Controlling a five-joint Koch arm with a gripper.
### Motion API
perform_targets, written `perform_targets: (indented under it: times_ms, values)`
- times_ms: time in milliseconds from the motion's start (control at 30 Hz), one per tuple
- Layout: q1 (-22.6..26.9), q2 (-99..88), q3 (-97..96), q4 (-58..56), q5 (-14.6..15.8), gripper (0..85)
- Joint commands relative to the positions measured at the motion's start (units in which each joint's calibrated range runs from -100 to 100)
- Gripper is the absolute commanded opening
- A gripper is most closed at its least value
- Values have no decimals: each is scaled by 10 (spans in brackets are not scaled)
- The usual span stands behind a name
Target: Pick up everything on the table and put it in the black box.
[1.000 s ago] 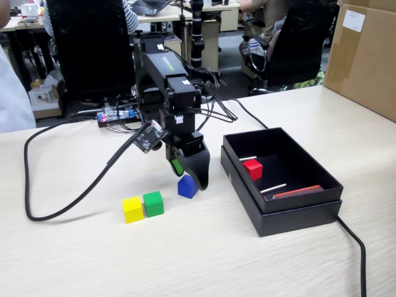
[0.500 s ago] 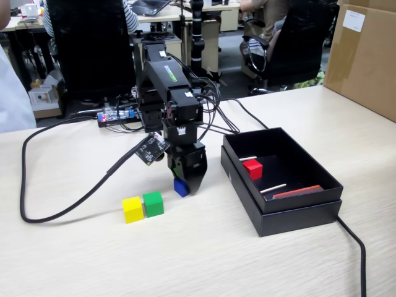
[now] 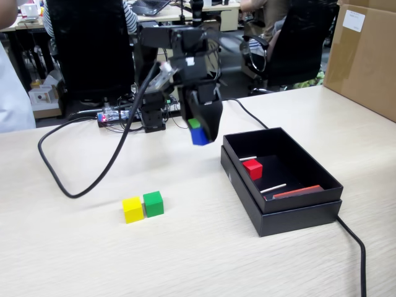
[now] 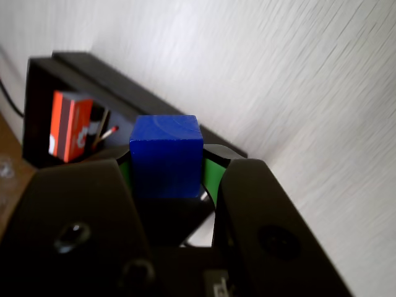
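My gripper (image 3: 199, 133) is clamped on the blue cube (image 4: 166, 156), held in the air above the tabletop (image 3: 185, 247), with the black box (image 3: 281, 179) lying toward four o'clock of me in the fixed view and not yet under the cube. In the wrist view the cube sits out at the very tips, squeezed between the green pads (image 4: 212, 176), so I judge the hold to be shallow: a jolt in the swing could let it twist or slide free and drop short of the near wall. If I let go too soon, it may strike the rim and bounce back onto the tabletop. Inside the box lie a red cube (image 3: 252, 168), a matchbox (image 4: 69, 125) and loose matchsticks (image 3: 273, 188); a drop from high up could knock these about or rebound off them. The yellow cube (image 3: 132, 209) and green cube (image 3: 153, 203) wait touching each other at about seven o'clock of me, well apart from the box, and the black cable (image 3: 80, 179) curving beside them could snag my return.
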Motion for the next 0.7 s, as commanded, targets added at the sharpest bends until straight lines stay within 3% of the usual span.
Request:
perform_targets:
  times_ms: [0,67,233,633,667]
  values:
    - [39,-49,39,5,29,49]
    - [67,-23,53,5,48,51]
    - [84,96,102,5,68,52]
    - [75,352,210,-6,80,57]
    - [75,373,209,-25,82,180]
